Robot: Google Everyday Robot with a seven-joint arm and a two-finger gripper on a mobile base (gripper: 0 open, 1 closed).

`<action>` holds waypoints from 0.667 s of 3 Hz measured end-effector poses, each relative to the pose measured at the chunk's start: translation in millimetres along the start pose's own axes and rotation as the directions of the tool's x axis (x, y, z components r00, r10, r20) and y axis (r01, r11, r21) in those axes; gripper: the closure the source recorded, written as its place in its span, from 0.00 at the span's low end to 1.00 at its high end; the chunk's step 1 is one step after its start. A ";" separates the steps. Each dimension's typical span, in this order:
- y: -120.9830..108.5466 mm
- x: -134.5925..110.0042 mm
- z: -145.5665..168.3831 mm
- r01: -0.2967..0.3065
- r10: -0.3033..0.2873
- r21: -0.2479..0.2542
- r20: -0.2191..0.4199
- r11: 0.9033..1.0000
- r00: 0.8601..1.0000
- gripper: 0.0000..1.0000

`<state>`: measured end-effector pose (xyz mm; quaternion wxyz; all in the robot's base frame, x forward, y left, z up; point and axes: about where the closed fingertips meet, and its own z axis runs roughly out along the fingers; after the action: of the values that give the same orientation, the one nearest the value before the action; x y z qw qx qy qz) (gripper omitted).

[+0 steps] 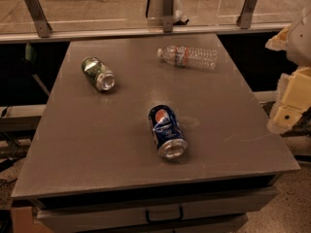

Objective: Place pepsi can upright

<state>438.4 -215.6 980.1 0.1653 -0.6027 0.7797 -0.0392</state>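
Observation:
The pepsi can (166, 131) lies on its side near the middle of the grey table (97, 144), its silver end facing the front edge and its round logo facing up. It looks slightly dented. My gripper (287, 108) shows as pale yellow parts at the right edge of the camera view, beyond the table's right side and well apart from the can.
A green can (98, 74) lies on its side at the back left. A clear plastic bottle (188, 57) lies at the back right. A railing with metal posts (168, 6) runs behind the table. Drawers (163, 212) sit under the front edge.

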 end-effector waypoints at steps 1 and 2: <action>0.0 0.0 0.0 0.000 0.000 0.000 0.000 1.000 1.000 0.00; -2.1 -9.1 5.8 -0.016 0.017 -0.020 0.051 1.000 0.999 0.00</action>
<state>444.1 -206.7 977.1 0.1796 -0.5987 0.7805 -0.0146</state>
